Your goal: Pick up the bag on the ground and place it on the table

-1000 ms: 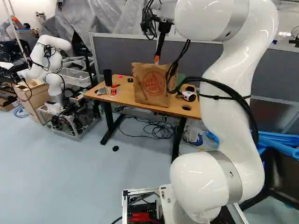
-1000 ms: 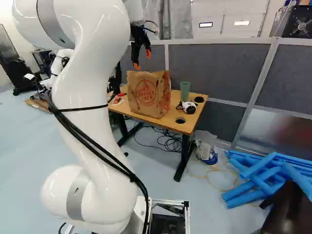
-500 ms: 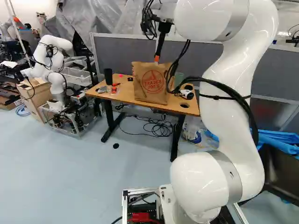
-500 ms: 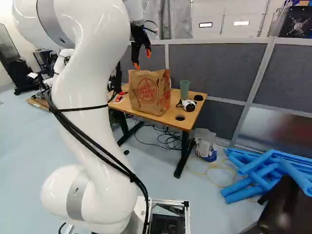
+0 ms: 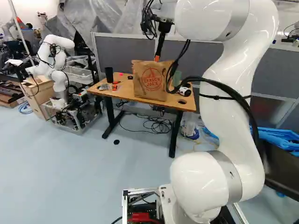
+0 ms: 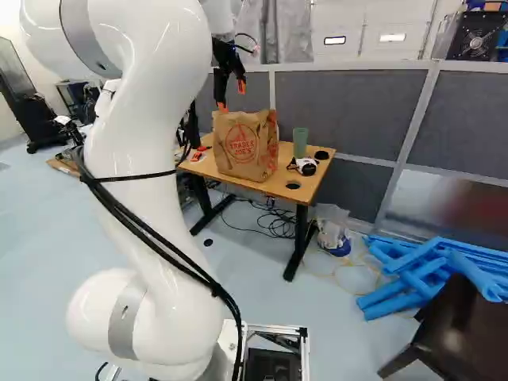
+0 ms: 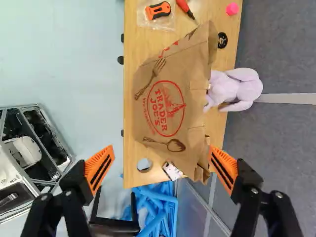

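White arm (image 5: 225, 107) raised, bent at joints; black gripper (image 6: 231, 96) pointing down, orange pads (image 7: 99, 168) spread wide apart.

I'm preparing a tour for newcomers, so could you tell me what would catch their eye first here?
Probably the big white arm, filling the right of the left base view, then the printed brown paper bag standing on the wooden table. A bright blue heap lies at the right of the right base view.

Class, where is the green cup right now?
In the right base view, the green cup stands on the table just right of the paper bag.
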